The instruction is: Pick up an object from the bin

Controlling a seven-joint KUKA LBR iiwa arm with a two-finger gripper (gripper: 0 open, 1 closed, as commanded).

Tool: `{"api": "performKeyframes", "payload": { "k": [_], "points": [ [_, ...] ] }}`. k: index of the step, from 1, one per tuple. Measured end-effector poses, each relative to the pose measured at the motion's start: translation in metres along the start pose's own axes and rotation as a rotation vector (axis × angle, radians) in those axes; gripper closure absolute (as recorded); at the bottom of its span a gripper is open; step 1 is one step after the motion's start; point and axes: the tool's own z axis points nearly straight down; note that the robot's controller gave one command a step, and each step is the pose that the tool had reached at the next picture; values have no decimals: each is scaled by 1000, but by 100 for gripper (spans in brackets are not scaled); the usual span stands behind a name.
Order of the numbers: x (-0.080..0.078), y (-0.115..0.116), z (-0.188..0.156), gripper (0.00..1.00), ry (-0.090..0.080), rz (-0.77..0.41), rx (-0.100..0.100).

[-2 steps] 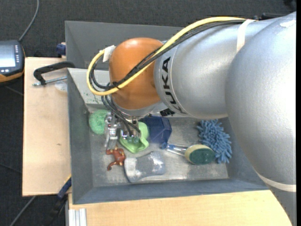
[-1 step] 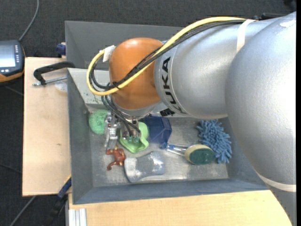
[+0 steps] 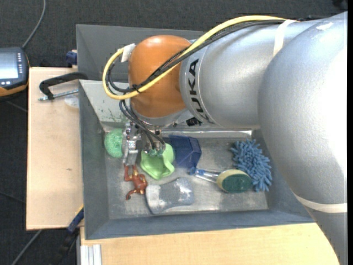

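Ball [image 3: 113, 143], green and round, lies at the left of the bin [image 3: 91, 164]. Just right of it the gripper [image 3: 142, 147] hangs low, jaws apart, at the upper edge of a lime-green lump [image 3: 158, 163]. An orange-brown figure [image 3: 135, 182] lies just below. Further right lie a dark blue block [image 3: 186, 150], a green-headed brush [image 3: 234, 181] and a shaggy blue mitt [image 3: 251, 162].

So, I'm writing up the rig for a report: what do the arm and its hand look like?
The thick, rounded silver-grey arm bears black KUKA lettering. A glossy orange dome-shaped cover caps its wrist, with a yellow cable and black cables looping over it. Below sits a small hand of grey metal and dark parts.
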Motion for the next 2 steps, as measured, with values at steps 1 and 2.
{"api": "performKeyframes", "payload": {
  "k": [1, 2],
  "points": [
    [-36, 0, 49, 100, -4, -179, -2],
    [-37, 0, 47, 100, -6, -178, -3]
  ]
}}
